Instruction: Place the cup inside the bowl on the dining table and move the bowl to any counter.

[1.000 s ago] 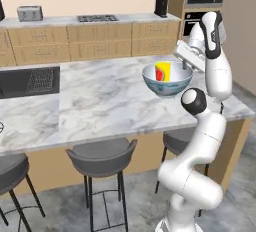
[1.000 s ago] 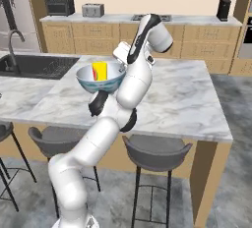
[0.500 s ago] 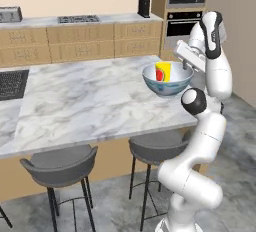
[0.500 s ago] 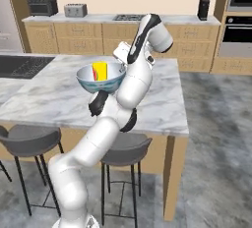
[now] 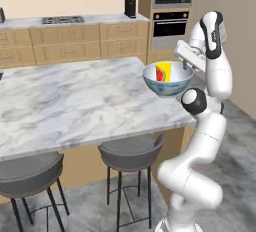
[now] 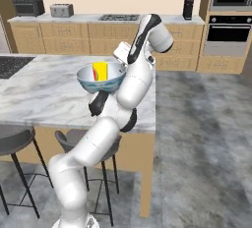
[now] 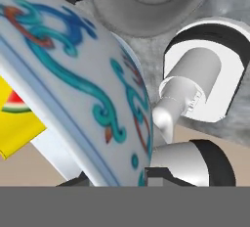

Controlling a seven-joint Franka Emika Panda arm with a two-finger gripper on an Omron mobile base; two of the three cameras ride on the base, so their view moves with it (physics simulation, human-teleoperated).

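The bowl [image 5: 167,82] hangs in the air over the right end of the dining table [image 5: 75,101], and the yellow cup [image 5: 163,71] with its red patch stands inside it. My gripper [image 5: 186,66] is shut on the bowl's right rim. In the right base view the bowl [image 6: 101,78] with the cup [image 6: 100,71] hangs at the gripper [image 6: 123,64] above the dining table [image 6: 39,89]. The hand view looks along the bowl's blue-patterned outside [image 7: 73,74], with the cup [image 7: 14,118] at the left edge. The counter [image 5: 75,21] runs along the far wall.
Grey stools [image 5: 131,151] stand under the table's near edge. A built-in oven [image 5: 170,21] and microwave fill the tall unit right of the counter. A black coffee machine [image 5: 130,7], a hob [image 6: 119,17] and a toaster [image 6: 61,10] sit on the counter [image 6: 98,19]. Open grey floor [image 6: 197,138] lies right of the table.
The whole picture has slid left, so the base has driven right along the table. The bowl with the cup stays in the gripper's grip in the same pose.
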